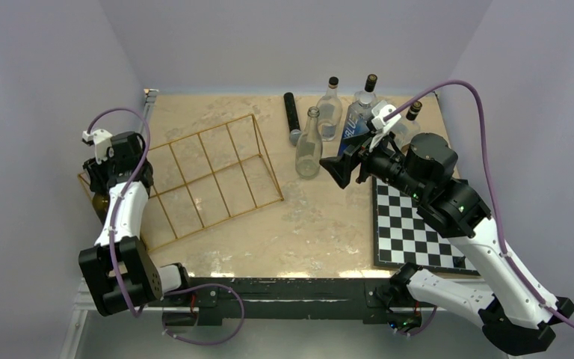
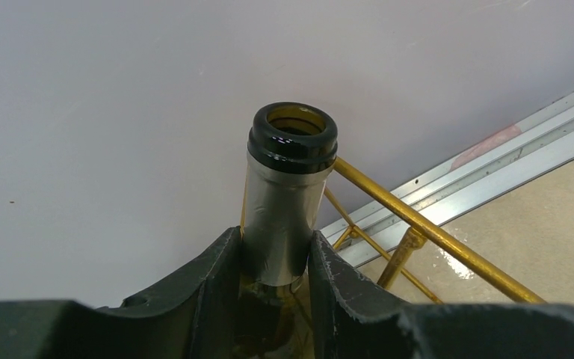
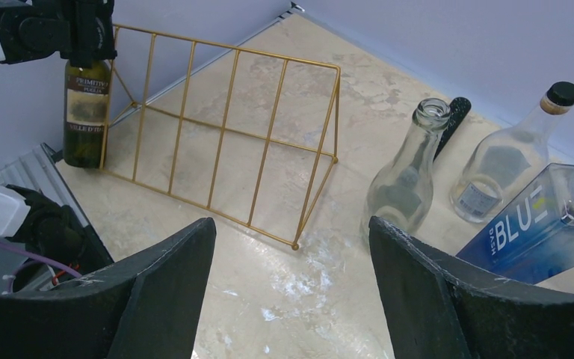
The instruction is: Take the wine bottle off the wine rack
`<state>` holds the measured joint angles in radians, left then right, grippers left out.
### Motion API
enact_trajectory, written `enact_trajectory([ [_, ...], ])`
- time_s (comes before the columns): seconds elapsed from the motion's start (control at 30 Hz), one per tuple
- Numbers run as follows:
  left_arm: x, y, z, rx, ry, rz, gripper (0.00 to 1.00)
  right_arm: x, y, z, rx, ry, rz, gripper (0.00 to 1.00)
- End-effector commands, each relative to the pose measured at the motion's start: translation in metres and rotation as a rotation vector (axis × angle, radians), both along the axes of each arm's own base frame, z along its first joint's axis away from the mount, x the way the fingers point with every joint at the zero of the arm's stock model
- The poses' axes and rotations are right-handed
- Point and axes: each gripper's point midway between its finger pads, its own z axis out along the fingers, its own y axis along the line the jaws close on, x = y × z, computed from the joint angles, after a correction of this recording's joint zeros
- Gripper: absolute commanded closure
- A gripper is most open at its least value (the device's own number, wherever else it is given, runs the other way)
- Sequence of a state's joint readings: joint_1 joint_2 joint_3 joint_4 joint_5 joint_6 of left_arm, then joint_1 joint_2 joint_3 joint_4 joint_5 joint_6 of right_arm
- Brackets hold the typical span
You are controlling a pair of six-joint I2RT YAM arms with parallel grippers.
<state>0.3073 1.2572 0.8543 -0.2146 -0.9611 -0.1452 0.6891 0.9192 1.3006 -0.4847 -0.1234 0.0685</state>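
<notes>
The beige stone-patterned counter (image 1: 321, 232) carries everything. On its left half lies the wine rack (image 1: 211, 176), a large triangular frame of thin gold-yellow wire, divided by cross wires into long narrow bays. At the near right corner lies a flat black-and-white chessboard (image 1: 418, 232), partly covered by the right arm.

The wine bottle (image 3: 86, 112) is of dark green glass with a pale paper label. It stands upright at the left end of the wine rack, close to the left edge of the counter and just beside the wires. From these views I cannot tell if it is inside the last bay or outside it, nor if its base touches the counter. The left end effector (image 2: 273, 250) is clamped on the neck of the wine bottle, one finger on each side of the silver foil, below the open mouth.

The right end effector (image 3: 291, 224) has its fingers wide apart and holds nothing. It hangs above the counter, in front of a group of bottles at the far right. Nearest to it in this group is a clear glass bottle without cap (image 1: 309, 146), standing upright. Behind it stand a clear bottle with a black cap (image 1: 329, 108) and a blue square bottle with the word BLUE (image 3: 538, 232). A short black cylinder (image 1: 293, 116) lies on the counter at the left of these bottles.
</notes>
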Motion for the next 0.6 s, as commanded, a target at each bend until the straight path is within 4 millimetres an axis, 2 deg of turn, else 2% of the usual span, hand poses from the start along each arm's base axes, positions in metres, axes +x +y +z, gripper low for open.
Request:
enact_trajectory([
  [0.0,0.003,-0.002,0.025,0.009,-0.124,-0.004,1.0,0.001,0.0,0.01,0.016,-0.047,-0.001,0.21],
  [0.13,0.001,-0.007,0.041,0.023,-0.153,-0.021,1.0,0.002,-0.001,0.01,0.017,-0.05,-0.005,0.21],
  [0.57,-0.017,-0.022,0.073,0.091,-0.212,-0.035,1.0,0.002,-0.002,0.012,0.024,-0.059,-0.013,0.21],
])
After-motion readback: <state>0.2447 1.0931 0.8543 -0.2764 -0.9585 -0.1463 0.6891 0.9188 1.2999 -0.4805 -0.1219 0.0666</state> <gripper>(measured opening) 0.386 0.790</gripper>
